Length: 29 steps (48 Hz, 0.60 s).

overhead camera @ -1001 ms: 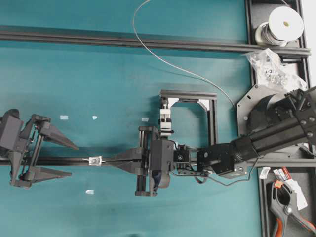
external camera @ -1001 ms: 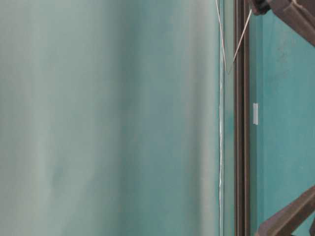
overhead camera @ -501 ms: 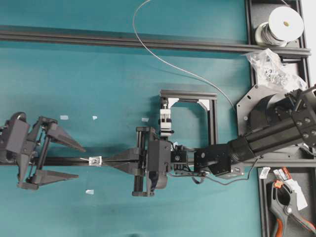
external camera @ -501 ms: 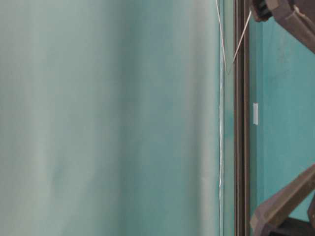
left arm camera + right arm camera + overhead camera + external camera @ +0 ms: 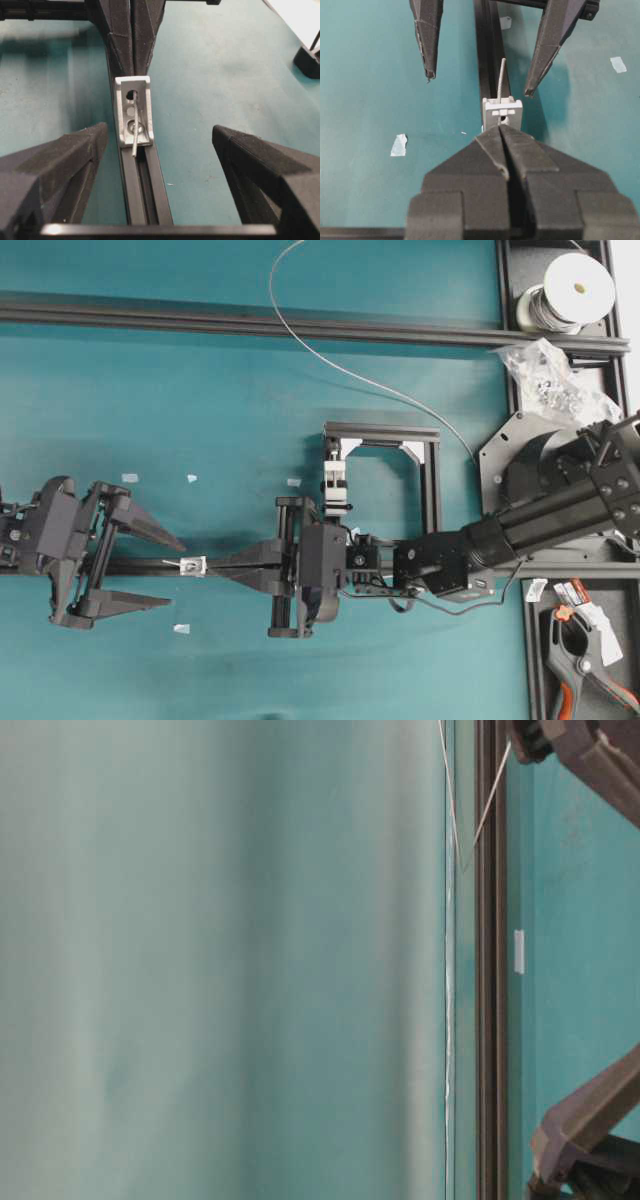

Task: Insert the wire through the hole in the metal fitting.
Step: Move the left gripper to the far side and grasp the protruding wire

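Note:
The metal fitting [image 5: 134, 110] is a small silver bracket on a black rail [image 5: 147, 195]. The wire [image 5: 330, 362] is a short piece. Its end [image 5: 135, 137] passes through the hole [image 5: 131, 94] and sticks out on my left gripper's side, also visible in the right wrist view as a short strand [image 5: 501, 75]. My right gripper [image 5: 500, 129] is shut on the wire, tips right behind the fitting [image 5: 502, 111]. My left gripper [image 5: 159, 130] is open, one finger on each side of the wire end, touching nothing. From overhead, the fitting [image 5: 193, 565] lies between both grippers.
A white-and-black block [image 5: 337, 490] stands in a black frame [image 5: 432, 480] behind the right wrist. A long rail [image 5: 250, 325] crosses the back. A bag of hardware [image 5: 545, 375] and an orange-handled clamp [image 5: 585, 665] lie right. Tape scraps [image 5: 130, 478] dot the mat.
My left gripper has slid right toward the fitting, and its fingers have drawn closer together. The right gripper nudged slightly left, staying shut.

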Motion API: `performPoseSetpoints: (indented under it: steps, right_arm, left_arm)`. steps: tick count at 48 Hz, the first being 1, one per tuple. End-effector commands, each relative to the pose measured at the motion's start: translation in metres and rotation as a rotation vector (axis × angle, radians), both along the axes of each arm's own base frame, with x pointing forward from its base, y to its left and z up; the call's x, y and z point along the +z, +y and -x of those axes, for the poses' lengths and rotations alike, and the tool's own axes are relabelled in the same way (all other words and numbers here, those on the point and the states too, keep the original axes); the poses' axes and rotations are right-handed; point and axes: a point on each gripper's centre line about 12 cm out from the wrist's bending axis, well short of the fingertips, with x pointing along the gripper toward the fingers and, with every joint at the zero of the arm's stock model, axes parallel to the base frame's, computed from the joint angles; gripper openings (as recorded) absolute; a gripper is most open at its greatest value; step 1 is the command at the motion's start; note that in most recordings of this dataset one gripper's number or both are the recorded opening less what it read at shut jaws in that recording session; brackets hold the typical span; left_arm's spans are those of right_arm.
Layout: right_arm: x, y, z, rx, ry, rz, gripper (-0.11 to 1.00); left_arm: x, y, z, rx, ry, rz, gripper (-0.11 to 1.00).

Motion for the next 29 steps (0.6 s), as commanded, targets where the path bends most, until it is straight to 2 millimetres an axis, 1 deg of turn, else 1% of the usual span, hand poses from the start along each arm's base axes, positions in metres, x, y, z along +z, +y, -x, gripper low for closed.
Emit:
performPoseSetpoints:
  steps: [1, 8, 10, 13, 17, 21, 26, 29]
  right_arm:
    - [0.0079, 0.0013, -0.0018, 0.002, -0.027, -0.006, -0.01]
    - [0.0079, 0.0013, -0.0018, 0.001, -0.027, -0.008, -0.01]
    - [0.0079, 0.0019, -0.0017, 0.003, -0.027, -0.008, -0.01]
    - [0.0081, 0.0013, -0.0019, 0.001, -0.029, -0.008, -0.01]
    - [0.0086, 0.0014, -0.0024, 0.001, -0.032, -0.008, -0.01]
    - [0.0083, 0.0019, -0.0018, 0.003, -0.031, -0.007, -0.01]
    - [0.0084, 0.0013, -0.0020, 0.002, -0.032, -0.007, -0.01]
    - [0.0082, 0.0018, -0.0018, 0.002, -0.030, -0.007, -0.01]
  left_arm:
    - [0.0108, -0.0011, -0.0046, -0.002, -0.036, 0.008, 0.57]
    - [0.0127, -0.0016, -0.0064, -0.001, -0.043, 0.011, 0.56]
    - [0.0128, -0.0018, -0.0072, -0.001, -0.045, 0.012, 0.54]
    - [0.0138, -0.0020, -0.0077, -0.001, -0.047, 0.013, 0.45]
    - [0.0132, -0.0021, -0.0076, -0.003, -0.046, 0.010, 0.26]
    - [0.0140, -0.0021, -0.0077, -0.003, -0.049, 0.011, 0.11]
    - [0.0138, -0.0021, -0.0077, -0.003, -0.048, 0.009, -0.01]
    - [0.0132, -0.0021, -0.0076, -0.003, -0.047, 0.009, -0.04]
